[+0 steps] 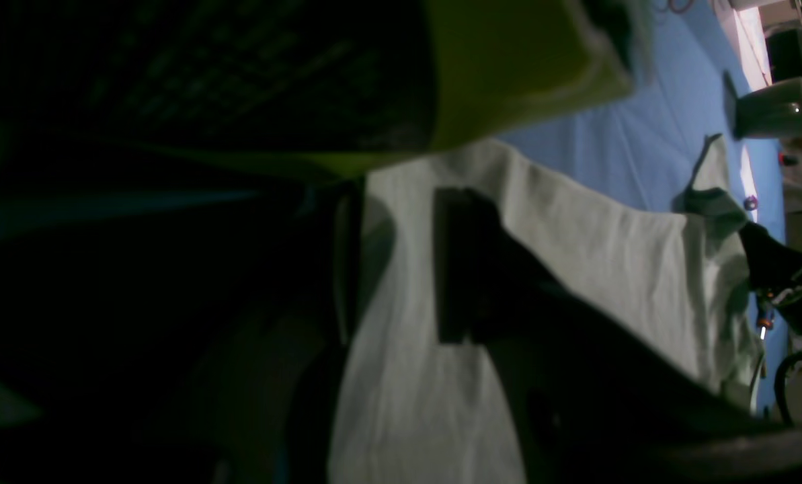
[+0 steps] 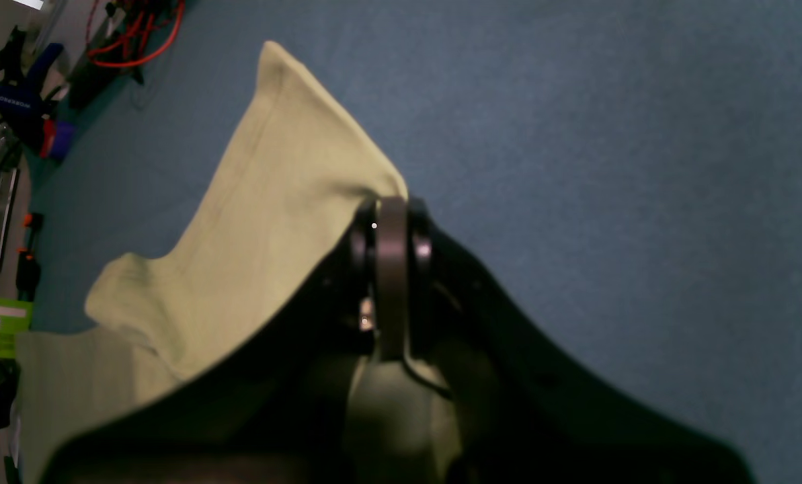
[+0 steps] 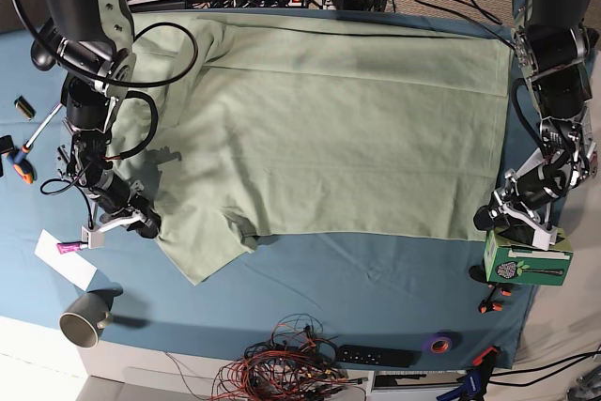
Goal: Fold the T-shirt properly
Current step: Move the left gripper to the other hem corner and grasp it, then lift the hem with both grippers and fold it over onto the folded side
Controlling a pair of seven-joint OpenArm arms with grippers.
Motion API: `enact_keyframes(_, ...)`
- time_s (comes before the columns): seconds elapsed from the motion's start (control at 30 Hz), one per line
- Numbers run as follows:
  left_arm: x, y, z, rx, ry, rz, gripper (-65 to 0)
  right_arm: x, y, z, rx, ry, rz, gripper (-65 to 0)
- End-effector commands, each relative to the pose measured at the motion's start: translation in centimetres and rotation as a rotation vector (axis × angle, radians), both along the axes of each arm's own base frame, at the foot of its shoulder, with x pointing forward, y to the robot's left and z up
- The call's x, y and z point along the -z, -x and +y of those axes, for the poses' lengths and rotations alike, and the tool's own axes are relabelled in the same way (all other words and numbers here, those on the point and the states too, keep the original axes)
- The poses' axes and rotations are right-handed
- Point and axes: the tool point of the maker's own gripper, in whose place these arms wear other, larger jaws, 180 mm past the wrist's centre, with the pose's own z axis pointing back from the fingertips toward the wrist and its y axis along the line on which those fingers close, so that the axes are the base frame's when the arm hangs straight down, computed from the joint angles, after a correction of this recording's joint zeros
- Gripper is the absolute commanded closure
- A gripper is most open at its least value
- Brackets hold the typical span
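The pale sage-green knit T-shirt [image 3: 329, 129] lies spread flat on the teal-blue table cloth [image 3: 357, 298], its long axis running side to side between both arms. The right gripper [image 3: 141, 223] is clamped on the near sleeve's edge; the left gripper [image 3: 502, 218] rests at the hem corner, jaws part-way apart, grip unclear. A grey cup [image 3: 84, 318] shows nothing inside; the green box [image 3: 526, 260] is closed.
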Motion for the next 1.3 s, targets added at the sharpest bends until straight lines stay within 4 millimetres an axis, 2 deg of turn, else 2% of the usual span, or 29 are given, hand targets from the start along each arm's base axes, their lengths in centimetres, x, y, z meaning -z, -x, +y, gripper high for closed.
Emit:
enact_keyframes(0.0, -1.4, -0.8, 0.6, 0.004, -0.013, -0.027, -20.0, 0.0, 0.0, -0.4, -0.011, 0.027, 0.028, 0.0)
enact_keyframes(0.1, -1.6, -0.9, 0.4, 0.002, 0.010, -0.034, -18.0, 0.0, 0.0, -0.4, -0.011, 0.027, 0.028, 0.0)
enact_keyframes(0.37, -1.9, -1.0, 0.2, 0.017, 0.009, -0.054, 0.0, 0.0, 0.0, -0.4, -0.011, 0.027, 0.028, 0.0)
enact_keyframes(0.7, -2.2, -1.3, 0.4, 0.005, 0.009, -0.078, 0.0, -0.1, -0.1, -0.4, -0.010, 0.027, 0.021, 0.0)
enact_keyframes(0.8, -3.1, -1.4, 0.1, 0.039, 0.010, -0.133, 0.0, -1.0, -0.3, 0.4, -0.069, 0.022, -0.027, 0.0)
enact_keyframes(0.93, -4.2, -1.8, 0.2, 0.008, 0.070, -0.173, 0.0, -2.1, -0.8, 0.2, -0.059, 0.009, -0.058, 0.0)
enact_keyframes(1.1, -4.1, -1.6, 0.0, 0.017, 0.079, -0.162, 0.0, -3.1, -0.9, 0.2, -0.079, 0.014, -0.066, 0.0)
enact_keyframes(1.27, -3.9, -1.4, -0.2, 0.029, 0.081, -0.148, 0.0, -4.1, 0.0, -0.5, -0.120, 0.095, -0.076, 0.0)
